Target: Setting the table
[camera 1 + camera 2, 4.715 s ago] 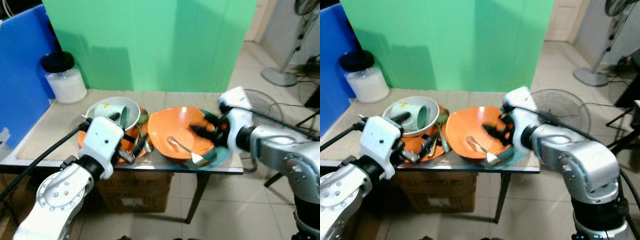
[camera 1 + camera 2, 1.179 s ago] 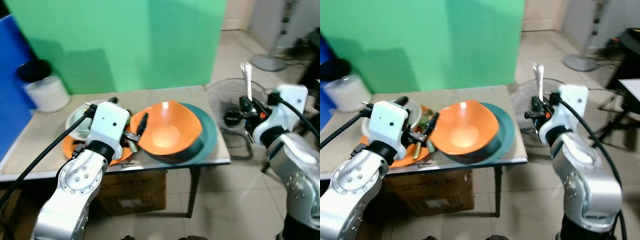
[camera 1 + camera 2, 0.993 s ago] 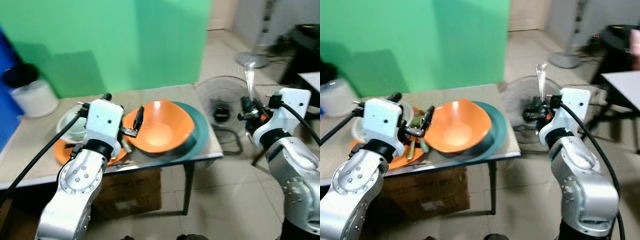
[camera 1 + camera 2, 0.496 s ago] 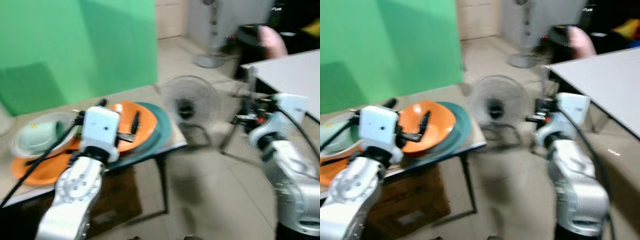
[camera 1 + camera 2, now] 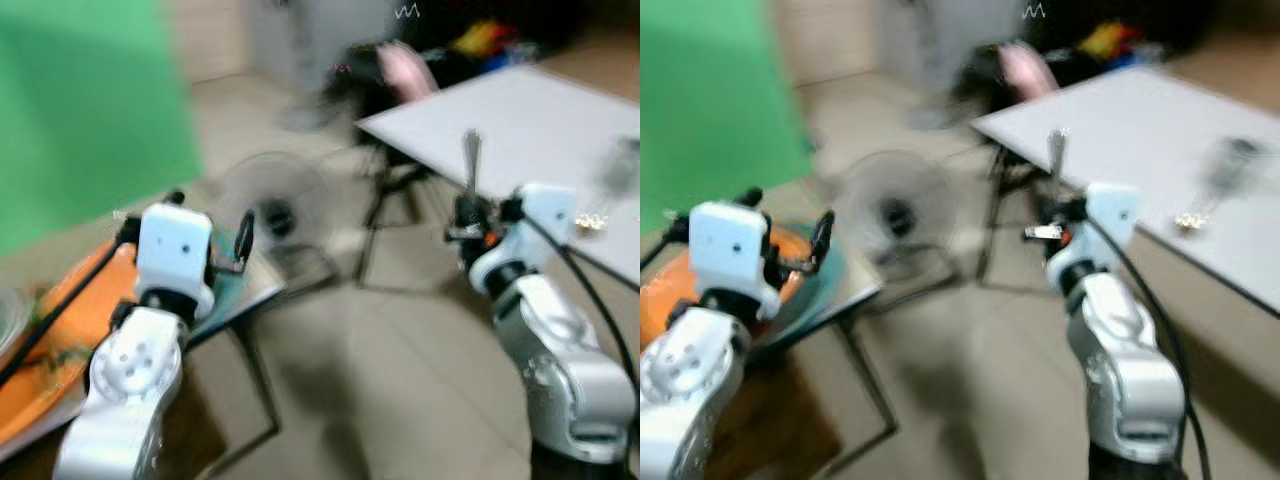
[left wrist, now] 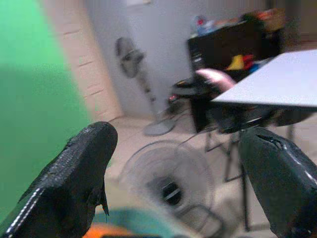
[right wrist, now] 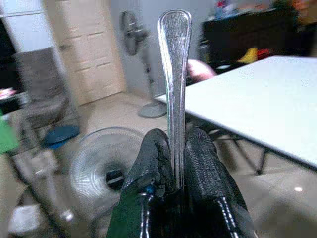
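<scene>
- The right hand point(image 7: 173, 186) is clamped on the handle of a metal utensil point(image 7: 174, 79), held upright with the handle end uppermost; whether it is a spoon or a fork cannot be told, as the working end is hidden.
- In the head views the utensil stands above the right wrist, in the air between the two surfaces and touching neither.
- The left hand point(image 6: 183, 173) is spread wide and holds nothing, raised well above the near surface point(image 5: 245, 295).
- On that near surface lie an orange dish point(image 5: 70, 310) and the rim of a teal plate point(image 5: 228, 278), not yet carried over.
- Beyond stands a floor fan point(image 5: 268, 212), then the white surface point(image 5: 520, 120), with something small and blurred near its right edge.
- Judged from this, the job is at an early stage: one piece of cutlery is in transit, and the dishes remain to be brought.
</scene>
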You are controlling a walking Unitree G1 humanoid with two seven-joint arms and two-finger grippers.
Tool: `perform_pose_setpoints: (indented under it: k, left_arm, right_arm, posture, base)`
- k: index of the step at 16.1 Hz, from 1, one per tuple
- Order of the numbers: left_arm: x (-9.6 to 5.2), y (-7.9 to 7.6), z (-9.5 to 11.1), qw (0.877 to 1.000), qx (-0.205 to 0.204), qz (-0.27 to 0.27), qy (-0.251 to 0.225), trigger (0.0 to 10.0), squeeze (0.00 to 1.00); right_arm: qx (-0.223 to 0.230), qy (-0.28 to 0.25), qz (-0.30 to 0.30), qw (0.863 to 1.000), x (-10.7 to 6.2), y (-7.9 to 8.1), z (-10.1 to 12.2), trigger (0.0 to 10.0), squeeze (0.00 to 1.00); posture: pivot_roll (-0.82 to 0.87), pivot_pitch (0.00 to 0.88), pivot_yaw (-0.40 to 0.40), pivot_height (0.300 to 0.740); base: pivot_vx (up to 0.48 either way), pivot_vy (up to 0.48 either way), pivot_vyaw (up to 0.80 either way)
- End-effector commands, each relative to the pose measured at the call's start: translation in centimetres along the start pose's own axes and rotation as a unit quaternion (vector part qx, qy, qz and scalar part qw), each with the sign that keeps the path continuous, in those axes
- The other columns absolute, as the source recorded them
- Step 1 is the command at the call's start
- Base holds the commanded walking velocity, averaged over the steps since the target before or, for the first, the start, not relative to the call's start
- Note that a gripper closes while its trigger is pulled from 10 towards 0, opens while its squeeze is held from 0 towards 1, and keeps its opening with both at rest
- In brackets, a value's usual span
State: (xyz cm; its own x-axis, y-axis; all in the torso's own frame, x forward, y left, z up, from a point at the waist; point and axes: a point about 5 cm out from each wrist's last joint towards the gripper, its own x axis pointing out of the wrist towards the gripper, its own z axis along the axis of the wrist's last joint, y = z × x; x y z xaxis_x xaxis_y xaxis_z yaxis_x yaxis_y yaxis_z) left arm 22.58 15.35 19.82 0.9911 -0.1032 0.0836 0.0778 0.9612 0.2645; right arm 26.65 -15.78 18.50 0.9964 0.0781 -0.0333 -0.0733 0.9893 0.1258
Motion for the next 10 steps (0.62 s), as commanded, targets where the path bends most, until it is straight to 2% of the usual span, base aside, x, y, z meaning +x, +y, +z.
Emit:
perform_pose_setpoints:
  k: [1, 10]
  left_arm:
    - [0.2, -0.2, 0.1, 1.0, -0.004, -0.007, -0.004, 10.0, 0.0]
    - [0.6, 0.9, -0.3, 1.0, 0.0, -0.003, 0.003, 10.0, 0.0]
  right_arm:
    - [-0.004, -0.006, -0.016, 1.0, 0.2, -0.5, 0.2, 10.0, 0.0]
    - [-0.012, -0.001, -0.017, 1.0, 0.7, 0.0, -0.1, 10.0, 0.0]
  posture:
    - [-0.07, 0.0, 0.036, 0.74]
    - [-0.08, 0.0, 0.049, 0.74]
  base:
    - [0.334, 0.0, -0.8]
    - [0.337, 0.0, -0.8]
